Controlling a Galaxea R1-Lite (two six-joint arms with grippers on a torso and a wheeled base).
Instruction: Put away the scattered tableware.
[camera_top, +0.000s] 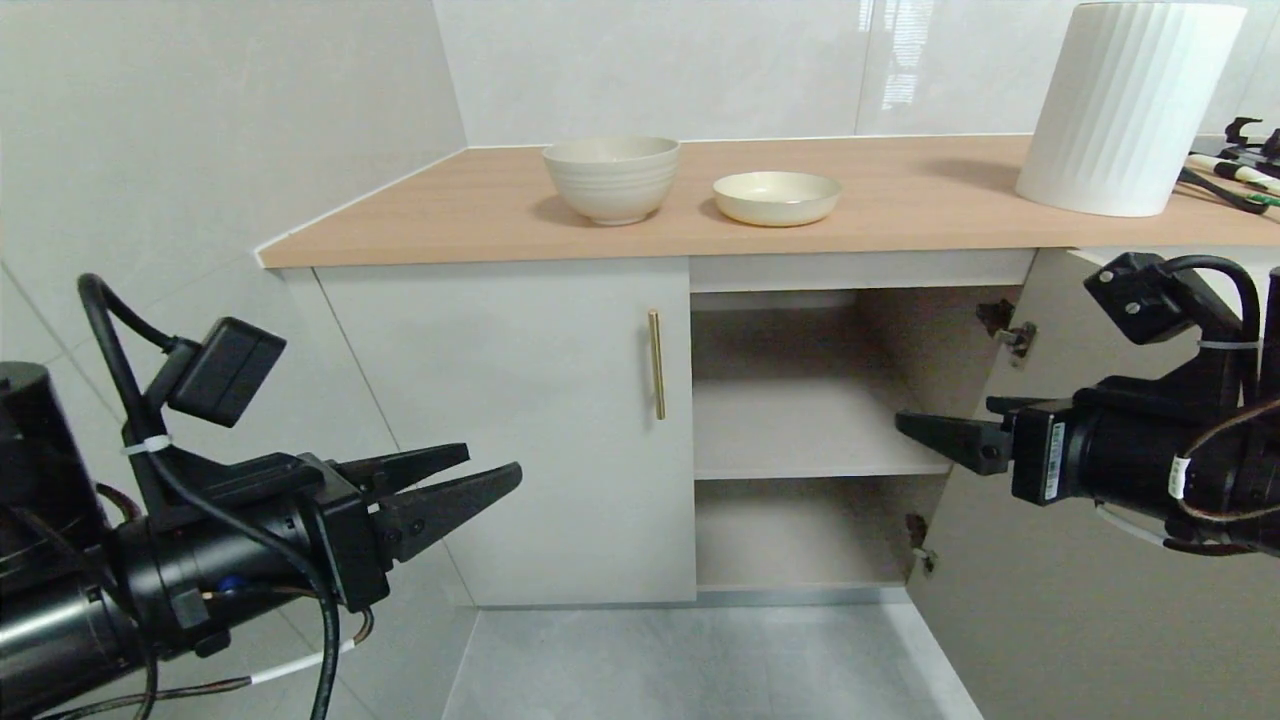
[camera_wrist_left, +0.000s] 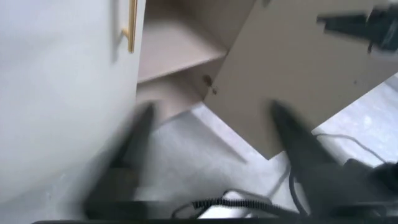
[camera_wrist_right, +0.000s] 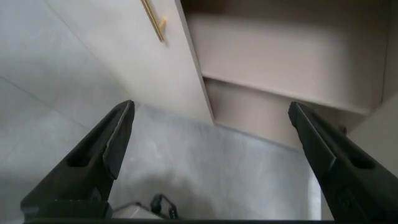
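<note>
A deep cream bowl (camera_top: 611, 178) and a shallow cream dish (camera_top: 777, 197) stand side by side on the wooden countertop (camera_top: 450, 215). Beneath them the cabinet's right half is open, with a bare middle shelf (camera_top: 800, 430) (camera_wrist_right: 286, 59) and a bare bottom compartment. My left gripper (camera_top: 494, 462) (camera_wrist_left: 211, 134) hangs low at the left, in front of the shut door, open and holding nothing. My right gripper (camera_top: 915, 428) (camera_wrist_right: 210, 109) is level with the middle shelf at the opening's right side, open wide and holding nothing. Both grippers are well below the bowl and dish.
The shut left door carries a gold handle (camera_top: 656, 364) (camera_wrist_right: 154, 22). The open right door (camera_top: 1080, 600) (camera_wrist_left: 298, 68) swings out under my right arm. A tall white ribbed container (camera_top: 1130, 105) and some tools (camera_top: 1235, 172) occupy the counter's right end. A tiled wall stands at the left.
</note>
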